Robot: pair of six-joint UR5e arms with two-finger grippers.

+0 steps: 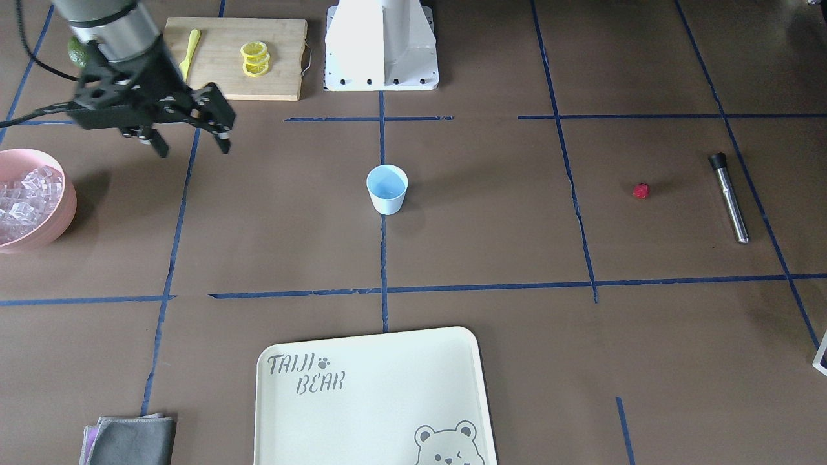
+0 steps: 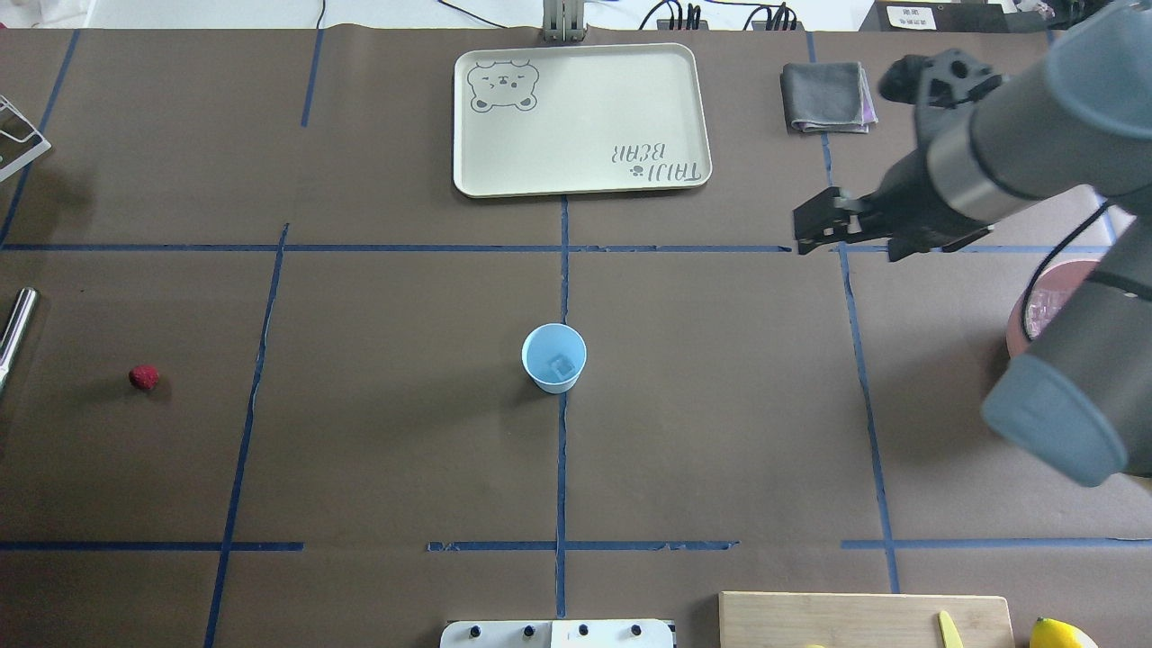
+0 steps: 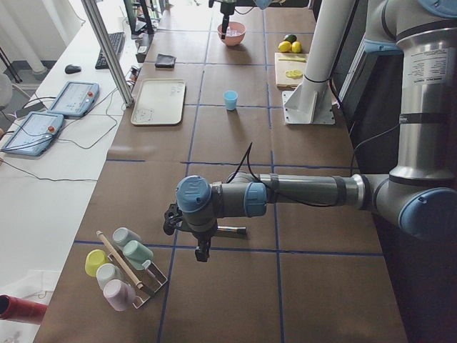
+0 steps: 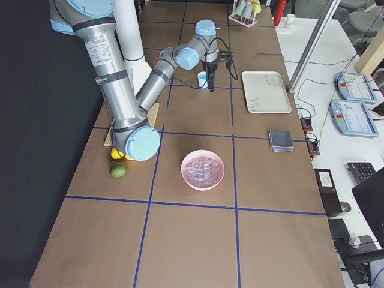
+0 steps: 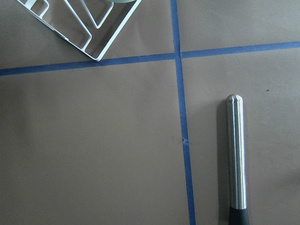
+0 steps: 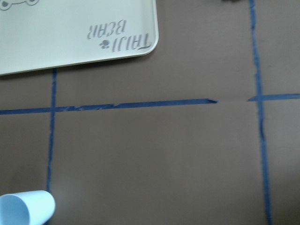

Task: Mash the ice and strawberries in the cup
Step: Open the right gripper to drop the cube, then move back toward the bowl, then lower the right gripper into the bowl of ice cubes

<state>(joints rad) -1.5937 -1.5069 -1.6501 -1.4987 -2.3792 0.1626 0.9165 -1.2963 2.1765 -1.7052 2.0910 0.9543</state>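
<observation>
Close to the robot's base, the cutting board (image 1: pixel 219 64) carries a few lemon slices (image 1: pixel 256 59). Farther out, at mid-table, the cup (image 2: pixel 553 357) stands upright on a tape line with what looks like one ice cube (image 2: pixel 563 364) at its bottom, though the glints are faint.

Level with it, well off toward the robot's left, the strawberry (image 2: pixel 143 377) lies alone on the paper, near the steel muddler (image 1: pixel 730 197). I judge the berry light, soft and easily bruised. It wants a gentle pinch across its widest part from straight above, and its roundness may let it roll.

The left gripper (image 3: pixel 203 251) hangs over the table just beside the muddler, with the berry apart from it on the cup's side. Its jaws are spread wide.

At the opposite end sits the pink bowl (image 1: pixel 64 194), heaped with ice (image 1: pixel 22 197), which is probably hard and slick.

Beyond the cup, the right gripper (image 1: pixel 193 150) hovers with jaws spread and empty, between bowl and cup and touching neither. Farthest off lie the tray (image 2: pixel 576 171) and a folded cloth (image 2: pixel 823 94).
</observation>
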